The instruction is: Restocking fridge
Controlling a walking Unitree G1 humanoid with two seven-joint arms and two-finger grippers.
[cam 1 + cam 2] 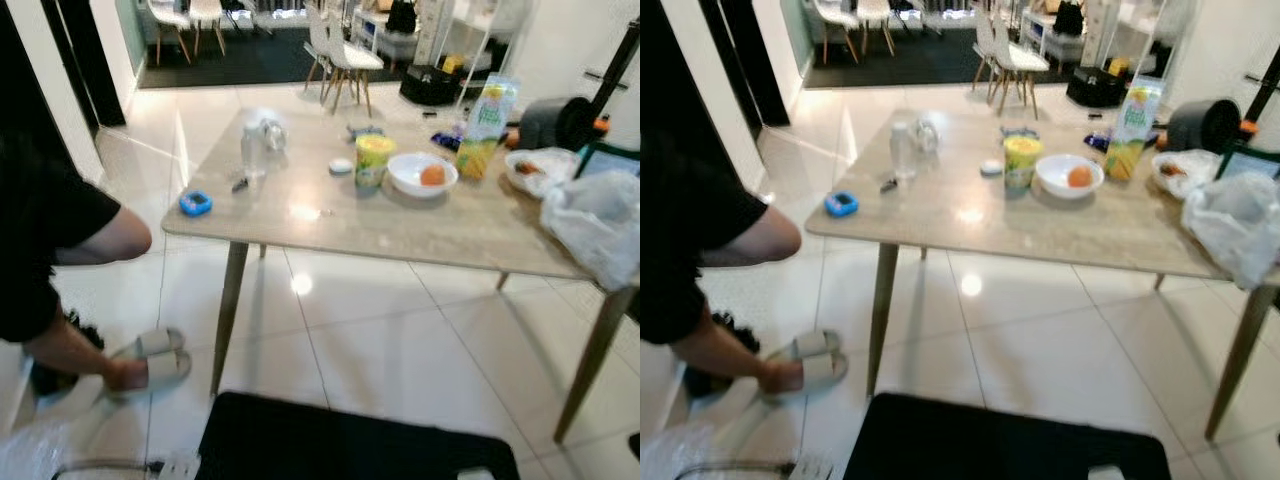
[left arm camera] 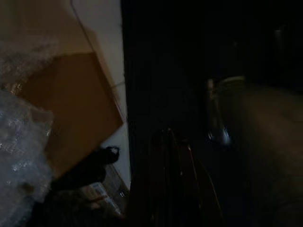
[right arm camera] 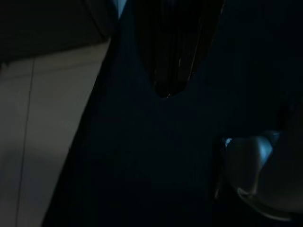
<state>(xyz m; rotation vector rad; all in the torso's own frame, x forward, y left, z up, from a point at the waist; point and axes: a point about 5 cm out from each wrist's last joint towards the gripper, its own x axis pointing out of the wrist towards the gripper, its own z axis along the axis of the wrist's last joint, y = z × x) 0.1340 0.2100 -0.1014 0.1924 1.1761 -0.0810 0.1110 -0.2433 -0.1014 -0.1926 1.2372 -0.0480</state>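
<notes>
From the head camera, a light wooden table (image 1: 400,225) stands on pale floor tiles (image 1: 400,350), reaching from the centre out toward 3 o'clock. The groceries for the fridge sit on its far half: a tall juice carton (image 1: 486,125) at about 1 o'clock, a white bowl (image 1: 421,176) holding an orange fruit (image 1: 432,174) just beside it, and a yellow tub (image 1: 373,160) close to the bowl's 9 o'clock side. A clear glass jar (image 1: 253,150) stands toward 11 o'clock, and a small blue object (image 1: 195,203) lies near the table's left edge. A white plastic bag (image 1: 600,225) slumps at 3 o'clock, with a plate of food (image 1: 535,168) behind it. At 9 o'clock a person in a black shirt (image 1: 45,240) bends down, wearing a pair of grey slippers (image 1: 160,355). A black mat (image 1: 350,440) lies at 6 o'clock, and white chairs (image 1: 340,55) stand in the background.

The left wrist view is dark: the left gripper (image 2: 170,189) moves beside a brown cardboard box (image 2: 71,109) and bubble wrap (image 2: 21,156); I cannot tell whether it is clenched or released.

The right wrist view is darker still: the right gripper (image 3: 175,52) hangs over dark ground, pale tiles to one side; its fingers appear drawn together, grasping nothing.
</notes>
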